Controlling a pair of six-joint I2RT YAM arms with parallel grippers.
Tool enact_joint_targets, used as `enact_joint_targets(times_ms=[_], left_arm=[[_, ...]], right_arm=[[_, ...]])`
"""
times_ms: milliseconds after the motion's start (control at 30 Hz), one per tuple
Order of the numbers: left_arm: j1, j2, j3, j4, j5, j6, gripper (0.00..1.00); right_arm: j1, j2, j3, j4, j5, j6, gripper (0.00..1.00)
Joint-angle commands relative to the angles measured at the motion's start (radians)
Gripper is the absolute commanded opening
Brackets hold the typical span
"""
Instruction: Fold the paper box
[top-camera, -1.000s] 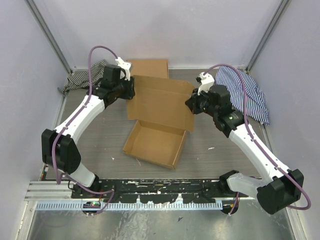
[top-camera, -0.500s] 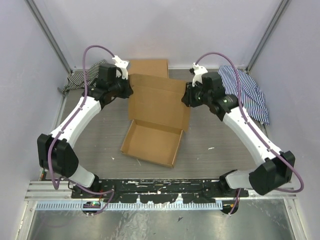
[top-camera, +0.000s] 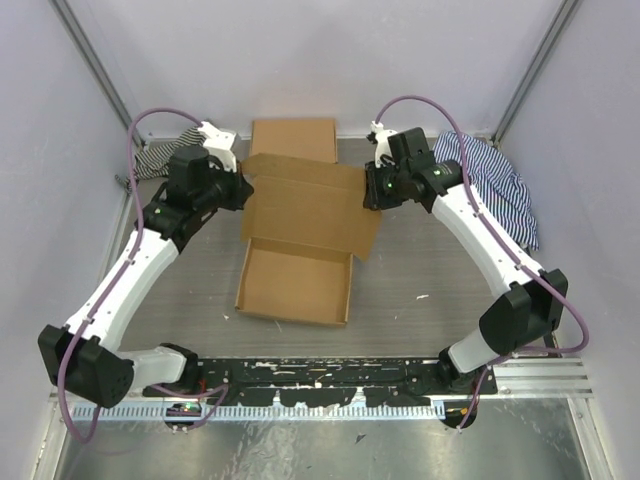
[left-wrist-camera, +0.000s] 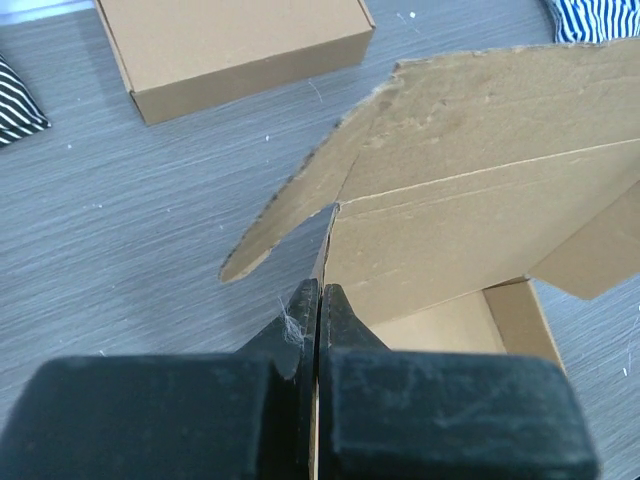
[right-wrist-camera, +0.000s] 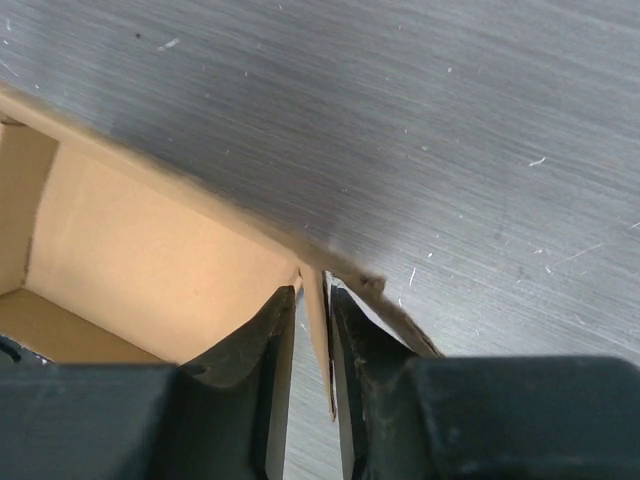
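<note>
Your paper box (top-camera: 300, 240) sits mid-table. Its shallow tray lies flat on the grey, brushed table (top-camera: 430, 270), and its lid is lifted at a tilt over the tray's far side. Your left fingers (left-wrist-camera: 296, 322) are pressed tight on the lid's left side flap. Your right fingers (right-wrist-camera: 258, 345) are slightly open around a thin card edge at the lid's right side. The sheet is plain brown cardboard, creased, with rough die-cut edges. Just beyond it lies a closed cardboard box (top-camera: 293, 138), with a black-striped cloth (top-camera: 160, 158) far left and a blue-striped cloth (top-camera: 500, 185) far right.
</note>
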Motion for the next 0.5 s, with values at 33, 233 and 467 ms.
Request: enact_joint_targets(times_ms=[33,233,467], left_arm=[[-0.006,-0.064,-0.030,0.060,-0.033,-0.017,0.00],[-0.017,-0.078,-0.054,0.079,-0.031,-0.029,0.00],[-0.028,-0.074,-0.055,0.089,-0.024,-0.049,0.00]], right_arm=[[0.004,0.035,0.049,-0.051,-0.037,0.024,0.23],[0.004,0.053,0.050,-0.084,-0.059,0.017,0.21],[0.006,0.042,0.040,-0.055,-0.028,0.061,0.07]])
